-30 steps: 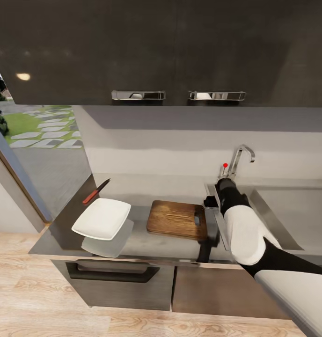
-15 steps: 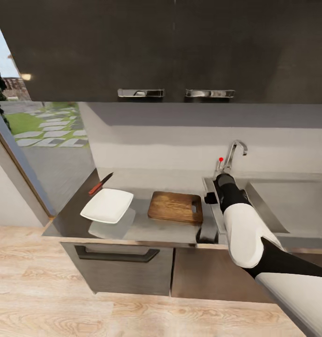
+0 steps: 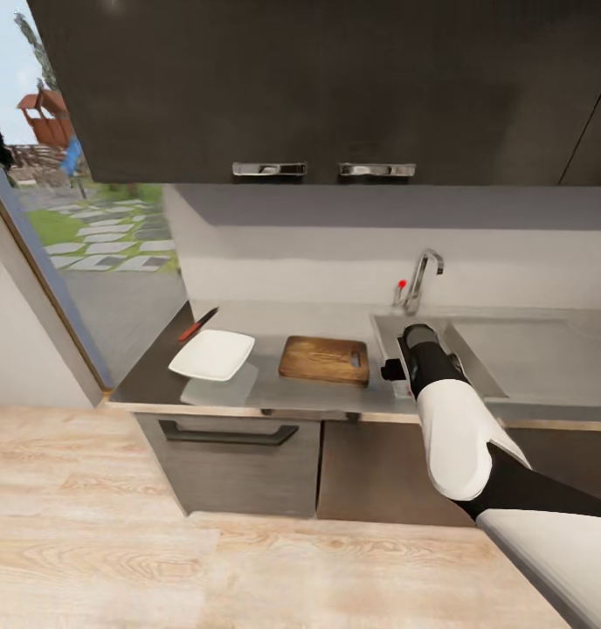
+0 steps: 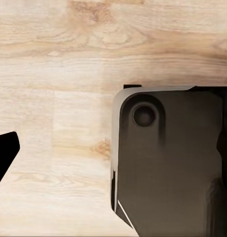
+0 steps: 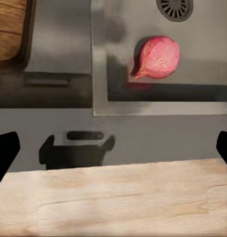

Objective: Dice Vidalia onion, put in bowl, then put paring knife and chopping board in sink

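Looking down from the head view, the right arm reached over the front rim of the sink [image 3: 510, 362], beside the chopping board [image 3: 325, 360]; the bowl [image 3: 213, 355] and paring knife [image 3: 198, 323] lay further left on the countertop [image 3: 274, 393]. No writing or brand was legible.

Left wrist view: wooden floor [image 4: 54, 74] and a dark robot part [image 4: 167, 163]; two dark fingertips at opposite edges, so the gripper was wide open.

Right wrist view: the right gripper [image 5: 113, 153] stood spread wide and empty, fingertips at opposite edges. The Vidalia onion [image 5: 158, 58] lay in the basin ahead of it, near the drain [image 5: 175, 7], stem end pointing back toward the countertop side. Judgement: the right arm was far nearer and must extend forward and down.
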You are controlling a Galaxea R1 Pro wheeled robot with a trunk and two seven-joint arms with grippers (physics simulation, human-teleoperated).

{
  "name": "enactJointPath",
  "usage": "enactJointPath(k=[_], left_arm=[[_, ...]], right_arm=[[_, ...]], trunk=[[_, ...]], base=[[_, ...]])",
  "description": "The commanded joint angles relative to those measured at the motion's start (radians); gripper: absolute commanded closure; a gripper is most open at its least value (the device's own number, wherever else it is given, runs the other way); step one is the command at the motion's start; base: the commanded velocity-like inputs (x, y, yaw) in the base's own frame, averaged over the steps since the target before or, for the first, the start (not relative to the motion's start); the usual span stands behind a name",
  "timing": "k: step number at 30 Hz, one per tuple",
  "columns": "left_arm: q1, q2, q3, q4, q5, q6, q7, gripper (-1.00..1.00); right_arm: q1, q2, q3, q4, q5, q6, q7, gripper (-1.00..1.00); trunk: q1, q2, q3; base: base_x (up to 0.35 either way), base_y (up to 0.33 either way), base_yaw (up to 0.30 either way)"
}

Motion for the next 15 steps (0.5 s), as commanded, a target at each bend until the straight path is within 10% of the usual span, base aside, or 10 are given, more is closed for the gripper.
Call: enactJointPath(k=[1,15], left_arm=[[0.0,0.0,0.004,-0.002,0.0,-0.001,-0.003,-1.0],[0.0,0.0,0.005,-0.002,0.0,-0.001,-0.003,-1.0]], right_arm=[[-0.001,0.002,-0.007,-0.002,0.011,0.0,0.006,-1.0],[0.003,0.002,-0.01,0.102,0.013,-0.144,0.012,-1.0]], trunk=[[0.0,-0.002,-0.002],[0.0,-0.002,-0.002]], base=[[-0.339,0.0,0.0],[-0.339,0.0,0.0]])
